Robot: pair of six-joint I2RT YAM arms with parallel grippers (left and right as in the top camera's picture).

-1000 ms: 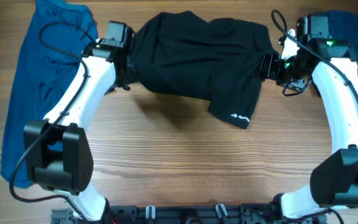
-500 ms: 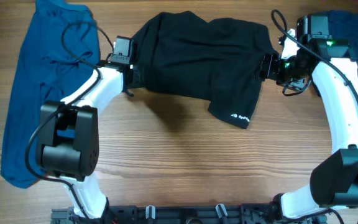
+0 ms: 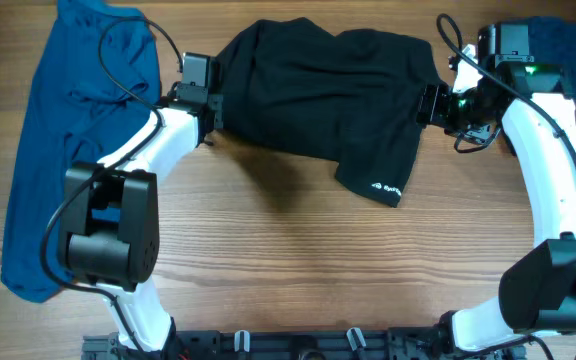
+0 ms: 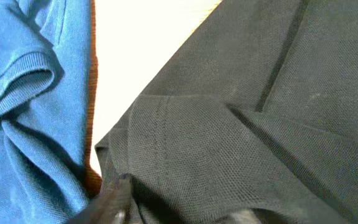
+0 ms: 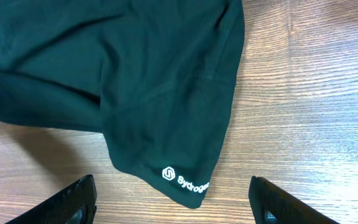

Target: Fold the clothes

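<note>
A black shirt point(image 3: 318, 90) lies crumpled at the far middle of the wooden table, one sleeve with a white logo point(image 3: 386, 187) sticking out toward me. My left gripper point(image 3: 211, 103) is at the shirt's left edge. In the left wrist view its fingers point(image 4: 185, 202) look apart, low against the black fabric point(image 4: 241, 124). My right gripper point(image 3: 430, 105) is at the shirt's right edge, open and empty. In the right wrist view its fingers point(image 5: 179, 205) hover over bare wood, the logo sleeve point(image 5: 185, 177) just ahead of them.
A blue shirt point(image 3: 68, 150) lies spread along the table's left side, close beside the black shirt, and shows in the left wrist view point(image 4: 23, 93). Another blue garment point(image 3: 568, 50) lies at the far right corner behind my right arm.
My left arm swung its elbow inward, and its gripper moved down and forward along the black shirt's left edge. The right arm and the shirt have not moved.
</note>
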